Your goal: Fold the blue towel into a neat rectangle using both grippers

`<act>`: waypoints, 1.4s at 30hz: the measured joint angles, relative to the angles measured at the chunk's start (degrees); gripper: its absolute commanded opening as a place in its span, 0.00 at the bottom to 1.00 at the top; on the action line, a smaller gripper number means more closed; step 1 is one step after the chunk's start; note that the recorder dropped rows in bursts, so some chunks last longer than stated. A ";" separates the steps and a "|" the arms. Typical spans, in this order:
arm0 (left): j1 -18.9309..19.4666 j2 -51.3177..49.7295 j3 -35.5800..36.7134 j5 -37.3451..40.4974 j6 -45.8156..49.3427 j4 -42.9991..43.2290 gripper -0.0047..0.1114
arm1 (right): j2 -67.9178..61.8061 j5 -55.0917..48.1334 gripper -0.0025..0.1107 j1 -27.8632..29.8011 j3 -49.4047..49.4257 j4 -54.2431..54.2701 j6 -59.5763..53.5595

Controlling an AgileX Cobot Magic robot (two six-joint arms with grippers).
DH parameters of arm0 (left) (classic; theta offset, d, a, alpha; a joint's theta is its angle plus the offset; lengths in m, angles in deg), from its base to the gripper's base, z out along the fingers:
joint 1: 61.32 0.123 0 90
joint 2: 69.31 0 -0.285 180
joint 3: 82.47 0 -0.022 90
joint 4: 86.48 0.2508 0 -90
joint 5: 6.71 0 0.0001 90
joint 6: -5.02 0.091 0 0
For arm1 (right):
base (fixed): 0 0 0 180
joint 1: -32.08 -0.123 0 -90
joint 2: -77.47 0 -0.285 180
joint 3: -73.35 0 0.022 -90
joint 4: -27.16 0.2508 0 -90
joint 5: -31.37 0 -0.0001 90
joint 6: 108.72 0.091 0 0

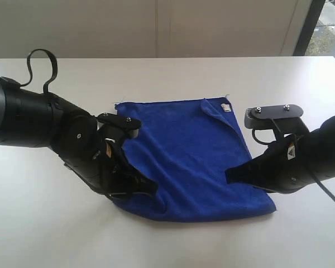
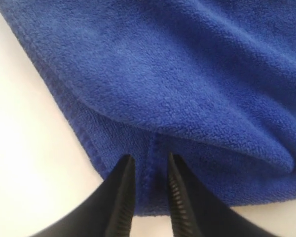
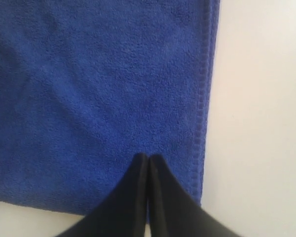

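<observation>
Left claw point(image 2: 148, 158) part open at the one blue towel point(image 1: 190, 162); right claw point(image 3: 148, 157), second of two, closed, empty.

Pale wall point(image 1: 156, 28), white table point(image 1: 173, 245), side window point(image 1: 332, 25)

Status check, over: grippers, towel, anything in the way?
Left gripper part open at blue towel's hem fold. Right gripper shut, tips above towel. Far corner flipped over; no obstacles seen.

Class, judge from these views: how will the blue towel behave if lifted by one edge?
Probably floppy: the blue towel bunches into soft folds by the left gripper. Likely light, since its far corner lies flipped over. Fleecy pile suggests grippy, not slippery.
</observation>
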 measured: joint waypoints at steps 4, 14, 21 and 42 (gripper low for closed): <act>0.00 0.00 0.00 0.10 1.65 -1.32 0.29 | 0.00 0.23 0.02 0.00 0.00 0.00 0.00; 0.00 -1.02 0.00 0.24 2.96 -1.43 0.29 | 0.00 0.23 0.02 0.00 0.00 0.00 0.00; -0.10 -2.11 0.00 0.05 2.96 -1.54 0.04 | 0.00 0.23 0.02 0.00 0.00 0.00 0.00; -0.09 4.30 0.00 4.21 2.96 -1.54 0.04 | 0.00 0.69 0.02 0.00 0.00 0.00 0.00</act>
